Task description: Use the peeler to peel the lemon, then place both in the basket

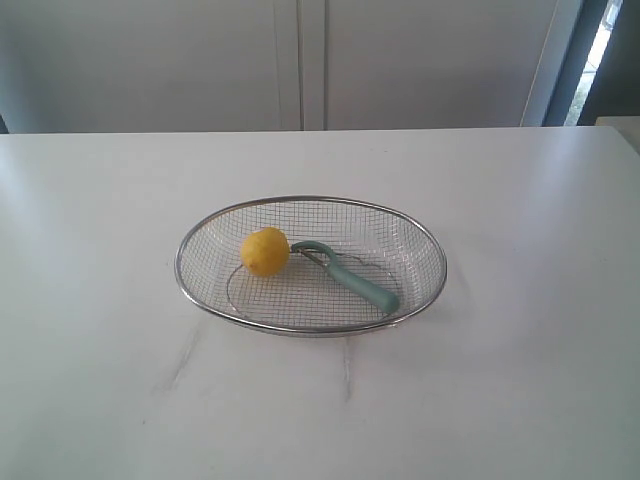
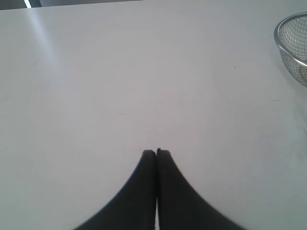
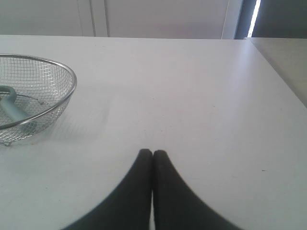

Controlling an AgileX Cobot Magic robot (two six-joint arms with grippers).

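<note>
The wire-mesh basket (image 1: pixel 200 290) sits mid-table in the exterior view. Inside it the yellow lemon (image 1: pixel 265 251) lies at the left, and the teal-handled peeler (image 1: pixel 360 283) lies beside it, its metal head touching or nearly touching the lemon. Neither arm shows in the exterior view. My left gripper (image 2: pixel 156 152) is shut and empty over bare table, with the basket's rim (image 2: pixel 278 29) far off at that view's edge. My right gripper (image 3: pixel 152 153) is also shut on nothing; the basket (image 3: pixel 67 100) and the peeler's handle (image 3: pixel 12 109) appear off to one side.
The white table (image 1: pixel 500 380) stretches on all sides of the basket. A pale cabinet wall (image 1: pixel 300 60) stands behind the far edge. The table's right edge (image 3: pixel 276 72) shows in the right wrist view.
</note>
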